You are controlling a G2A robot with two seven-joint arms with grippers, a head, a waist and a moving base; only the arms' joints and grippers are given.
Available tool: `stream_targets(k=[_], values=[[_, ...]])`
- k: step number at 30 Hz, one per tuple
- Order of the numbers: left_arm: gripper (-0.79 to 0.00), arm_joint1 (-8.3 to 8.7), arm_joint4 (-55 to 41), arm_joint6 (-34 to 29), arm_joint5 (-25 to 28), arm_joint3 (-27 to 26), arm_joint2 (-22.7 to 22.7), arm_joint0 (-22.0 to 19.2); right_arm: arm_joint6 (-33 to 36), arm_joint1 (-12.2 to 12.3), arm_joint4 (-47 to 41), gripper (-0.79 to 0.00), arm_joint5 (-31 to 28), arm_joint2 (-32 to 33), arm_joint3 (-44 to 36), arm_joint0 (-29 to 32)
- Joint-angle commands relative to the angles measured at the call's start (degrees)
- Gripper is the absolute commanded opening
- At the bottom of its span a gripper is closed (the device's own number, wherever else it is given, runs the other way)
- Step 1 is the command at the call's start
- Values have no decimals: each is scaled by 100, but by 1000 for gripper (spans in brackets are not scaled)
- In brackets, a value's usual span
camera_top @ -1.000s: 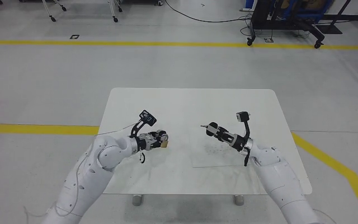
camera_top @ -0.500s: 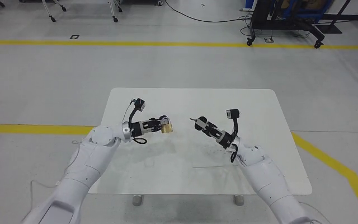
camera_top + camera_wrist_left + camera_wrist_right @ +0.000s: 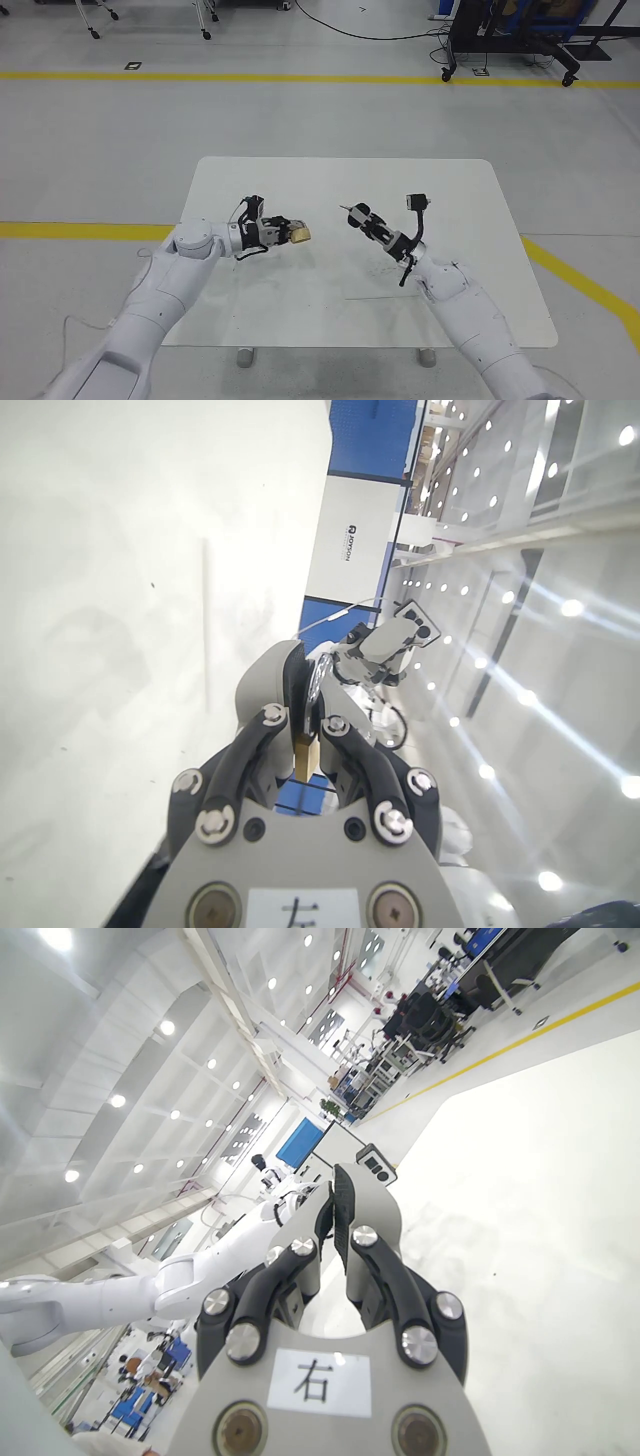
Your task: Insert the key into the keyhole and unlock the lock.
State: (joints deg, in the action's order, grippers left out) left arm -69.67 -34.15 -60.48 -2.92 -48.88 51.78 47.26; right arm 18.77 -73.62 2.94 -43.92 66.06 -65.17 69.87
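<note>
Inventory: one table (image 3: 440, 185), one lock (image 3: 299, 234), one key (image 3: 344, 208) and two grippers.

Left gripper (image 3: 288, 232): both fingers (image 3: 272, 685) are closed on the lock. In the left wrist view the brass body shows in the gap between the two fingers, with a silver part just beyond it between the pads. In the top view the brass body sits at the fingertip end, facing the other arm. The lock is held above the left half of the table.

Right gripper (image 3: 357, 215): its two fingers (image 3: 372, 1208) are drawn together until they almost touch, with a thin dark item pinched between the pads. In the top view one slender silver blade projects from the fingertips and points roughly towards the lock. This is the key, and its head is hidden by the pads.

Relation: the lock and the key are apart, with bare tabletop visible between them. The keyhole cannot be made out. The two grippers face each other near the middle of the table. The key is slightly farther from the robot than the lock.

Floor: two yellow lines, one (image 3: 300, 77) beyond the table and one (image 3: 80, 230) running level with it.
</note>
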Motion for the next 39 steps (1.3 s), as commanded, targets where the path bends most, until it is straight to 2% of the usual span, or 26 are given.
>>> stream_targets(k=[1,4,12,15,18,22,25,27,30,39], values=[[-785,-91,-236,61,-211,193,-50,-181,-499,-11,276,-785,292,46,-53,85],[-785,-104,-268,91,-196,219,-51,-199,-838,-7,513,-785,464,115,-231,221],[-785,-103,-281,205,-158,208,-32,-150,-838,-7,513,-785,464,115,-231,221],[-785,-127,-344,984,54,85,45,103,-828,-13,497,-785,532,92,-256,230],[-785,-217,-247,2016,170,-69,-9,142,-864,-82,83,-785,1151,-50,-367,214],[-785,-386,-438,2458,-53,-118,-167,-19,-700,-157,-693,-785,2145,-215,-650,343],[-785,-506,-492,2547,-243,-8,-308,-238,-832,-162,-783,-785,2485,-201,-1038,541],[-785,-616,-529,2564,-345,103,-436,-427,-1181,-149,-531,-785,2733,-167,-1431,830],[-785,-735,-536,2534,-455,272,-576,-607,-1327,-132,-480,-785,3068,-136,-2033,1216],[-785,-735,-536,2534,-455,272,-576,-607,-1328,-129,-482,-785,3111,-129,-2095,1254]])
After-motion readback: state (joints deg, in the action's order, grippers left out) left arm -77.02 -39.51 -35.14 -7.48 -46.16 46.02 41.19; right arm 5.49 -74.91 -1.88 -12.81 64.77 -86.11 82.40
